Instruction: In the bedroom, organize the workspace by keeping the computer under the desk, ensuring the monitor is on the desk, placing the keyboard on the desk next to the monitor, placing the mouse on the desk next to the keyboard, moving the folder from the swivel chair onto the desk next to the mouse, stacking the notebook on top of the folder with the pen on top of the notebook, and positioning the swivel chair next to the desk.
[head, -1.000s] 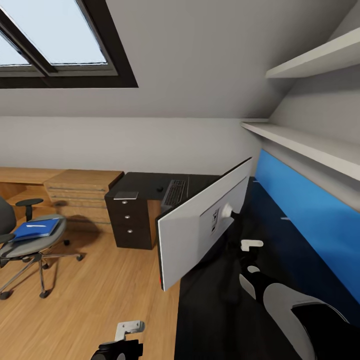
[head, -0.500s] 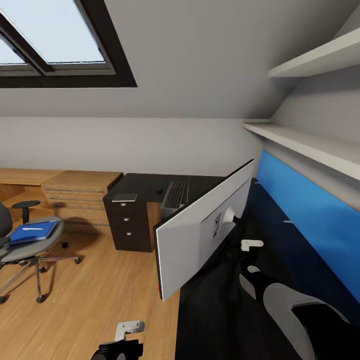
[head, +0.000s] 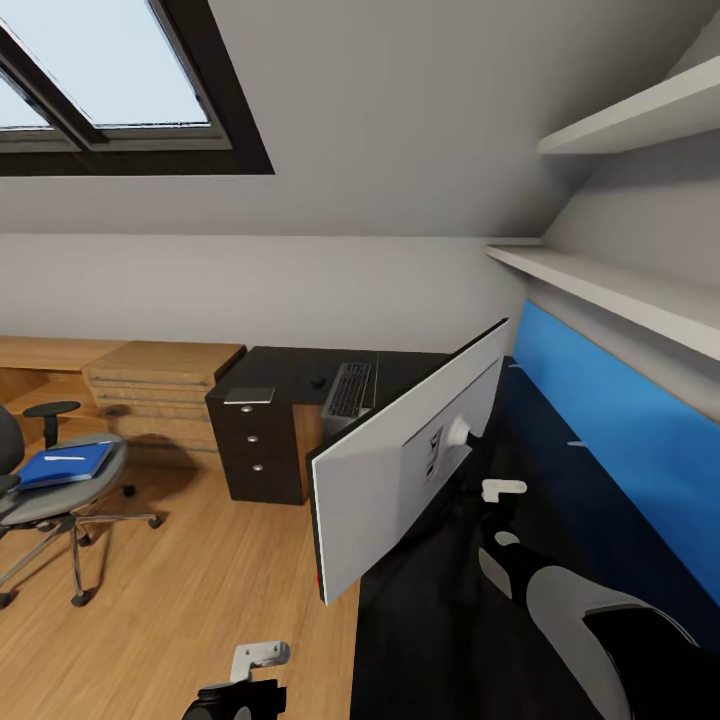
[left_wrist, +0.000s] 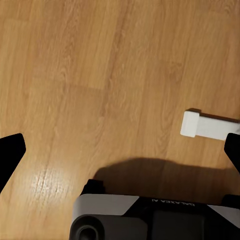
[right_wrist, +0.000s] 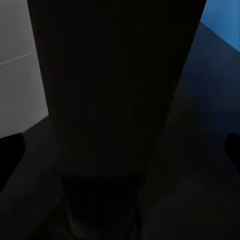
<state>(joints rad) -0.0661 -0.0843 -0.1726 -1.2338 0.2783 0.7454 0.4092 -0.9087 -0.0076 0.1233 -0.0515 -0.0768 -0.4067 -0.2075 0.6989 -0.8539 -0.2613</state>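
Black stand fills the space between the right hand (right_wrist: 120, 145) fingers; whether they grip it, can't tell. Monitor (head: 400, 470) stands on the glossy black surface (head: 440, 620), pale back facing the camera, blue panel behind. Left hand (left_wrist: 120, 150) spread wide over wood floor (left_wrist: 100, 75). Keyboard (head: 349, 389) and mouse (head: 318, 381) on the black drawer cabinet (head: 262, 440). Folder (head: 66, 464) lies on the swivel chair (head: 50, 500) seat, well apart.
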